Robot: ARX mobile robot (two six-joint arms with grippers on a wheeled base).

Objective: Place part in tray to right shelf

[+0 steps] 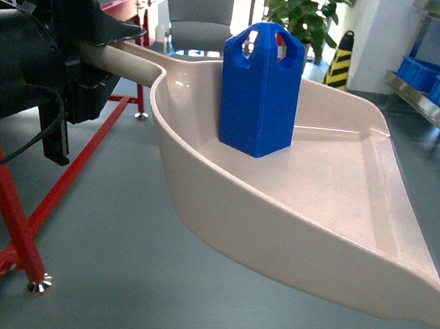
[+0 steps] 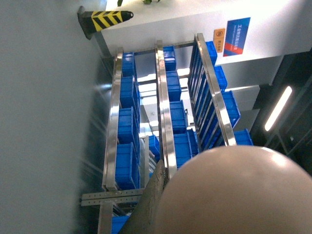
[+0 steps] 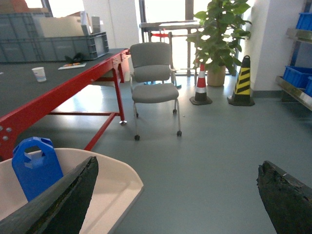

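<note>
Part [image 1: 260,89] stands upright inside the tray [image 1: 320,202], near its back wall where the handle [image 1: 128,59] begins, and the tray hangs in the air above the grey floor [image 1: 109,264]. In the head view we see the left tool [image 1: 88,58] as a black mass clamped around that handle at the left edge; its fingers themselves show above and below the handle. The left wrist view gives none of this: a rounded beige surface [image 2: 234,195], blurred and close, fills its lower right, and behind it, turned sideways, we see the right shelf [image 2: 163,122] with steel rails and rows of blue crates [image 2: 127,126]. The head view catches only a corner of that shelf [image 1: 439,104] at the far right, well apart from the tray.

The right wrist view shows the right tool [image 3: 175,195] spread wide, holding nothing, its two dark fingers [image 3: 68,195] at the lower corners. Past the left finger we see the part [image 3: 35,165] again in the tray [image 3: 117,185]. This view opens the room: a red-framed counter [image 3: 58,92] with a paper cup [image 3: 39,74] and grey crates [image 3: 53,44], a grey chair [image 3: 153,78], a potted plant [image 3: 219,34], an orange cone [image 3: 201,85] and a black-and-yellow cone [image 3: 243,83].
</note>
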